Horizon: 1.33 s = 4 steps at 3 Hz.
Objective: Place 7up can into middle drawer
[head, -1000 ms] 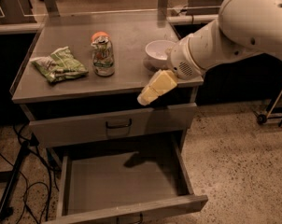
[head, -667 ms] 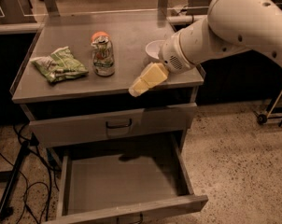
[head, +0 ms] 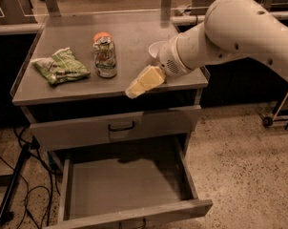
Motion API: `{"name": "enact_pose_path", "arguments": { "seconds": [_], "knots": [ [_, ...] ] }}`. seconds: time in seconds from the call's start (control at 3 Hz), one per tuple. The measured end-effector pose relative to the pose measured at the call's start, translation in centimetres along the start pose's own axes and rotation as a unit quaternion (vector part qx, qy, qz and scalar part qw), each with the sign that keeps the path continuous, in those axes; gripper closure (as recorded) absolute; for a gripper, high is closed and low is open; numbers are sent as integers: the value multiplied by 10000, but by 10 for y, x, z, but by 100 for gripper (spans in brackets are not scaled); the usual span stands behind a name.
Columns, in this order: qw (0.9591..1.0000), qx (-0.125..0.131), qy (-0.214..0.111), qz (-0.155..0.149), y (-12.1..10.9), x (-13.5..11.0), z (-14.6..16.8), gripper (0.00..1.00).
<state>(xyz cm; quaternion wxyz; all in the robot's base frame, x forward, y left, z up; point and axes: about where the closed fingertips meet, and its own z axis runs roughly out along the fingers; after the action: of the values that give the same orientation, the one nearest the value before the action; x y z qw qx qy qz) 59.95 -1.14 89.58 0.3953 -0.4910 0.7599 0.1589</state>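
Approach phase of the can transfer. Gripper (head: 132,90) hangs over the front edge of the cabinet top (head: 134,25), just right of the 7up can (head: 105,56) and apart from it; a second ago it sat further right, beside the white bowl (head: 154,48), so the arm has swept leftward toward the can. Whether the gripper is spread or pressed together cannot be told; it carries nothing. The can stands upright on the cabinet top, between the snack bag (head: 60,67) and the gripper, with an orange fruit (head: 102,35) just behind it. Below, the middle drawer (head: 127,187) is pulled out with its floor bare, beneath the closed drawer front (head: 120,126). By this reading the grasp is not yet made, and lift, carry and lowering remain.
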Motion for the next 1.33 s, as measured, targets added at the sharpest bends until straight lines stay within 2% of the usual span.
{"name": "enact_pose_path", "arguments": {
  "seconds": [0.33, 0.67, 1.0, 1.33],
  "knots": [
    [9991, 107, -358, 202, -16, -17, 49, 0],
    [9990, 107, -387, 210, -16, -18, 50, 0],
    [9967, 101, -750, 303, -17, -29, 62, 0],
    [9917, 61, -1206, 449, -23, -56, 86, 0]
  ]
}}
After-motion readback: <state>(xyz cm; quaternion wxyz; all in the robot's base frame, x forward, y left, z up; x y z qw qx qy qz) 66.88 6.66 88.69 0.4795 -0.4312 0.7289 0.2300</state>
